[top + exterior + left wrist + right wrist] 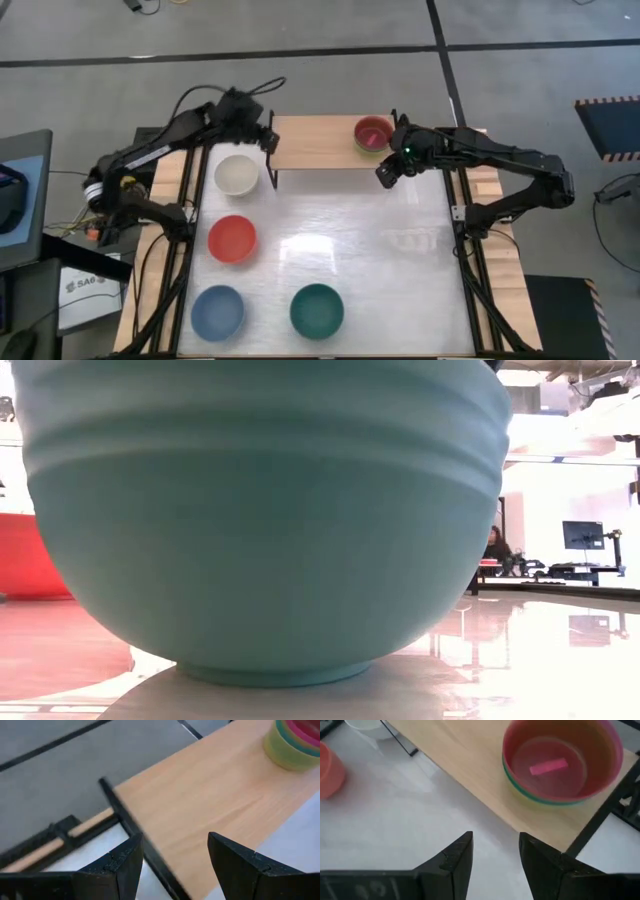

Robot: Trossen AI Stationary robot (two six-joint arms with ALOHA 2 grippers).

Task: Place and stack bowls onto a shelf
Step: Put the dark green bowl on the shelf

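The light-wood shelf stands at the table's far side on black legs. A stack of small bowls, pink on top, sits on its right end; the left wrist view also shows the stack. The white bowl, red bowl, light blue bowl and dark green bowl rest on the tabletop. My left gripper hovers open over the shelf's left end. My right gripper is open just in front of the shelf, near the stack.
The dark green bowl fills the low view, with the red bowl behind it on the left. A person sits far off in the room. The shelf's middle is bare wood, and the tabletop's right half holds no bowls.
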